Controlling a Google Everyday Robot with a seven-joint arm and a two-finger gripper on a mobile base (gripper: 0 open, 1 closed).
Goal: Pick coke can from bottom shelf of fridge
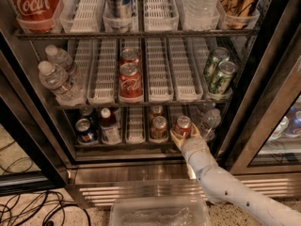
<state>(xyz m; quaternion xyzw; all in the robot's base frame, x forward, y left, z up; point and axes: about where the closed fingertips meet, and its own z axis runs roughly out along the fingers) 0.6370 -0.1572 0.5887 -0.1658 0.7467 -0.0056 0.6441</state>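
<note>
The coke can (pixel 183 124), red with a silver top, stands at the front of the bottom shelf (pixel 127 146) of the fridge (pixel 28 121), right of centre. My gripper (pixel 184 134) reaches in from the lower right on a white arm. Its fingers (pixel 175 138) sit on either side of the can's lower body and close on it. The can stands upright on its lane. A duller brownish-red can (pixel 159 126) stands just to the left. A dark blue can (pixel 85 130) is at the far left of the same shelf.
A small bottle (pixel 109 125) stands beside the blue can, and a water bottle (pixel 209 120) is just right of my gripper. The middle shelf holds red cans (pixel 130 81), green cans (pixel 218 74) and water bottles (pixel 59 81). A clear plastic bin (pixel 160 213) sits below and cables (pixel 28 208) lie on the floor.
</note>
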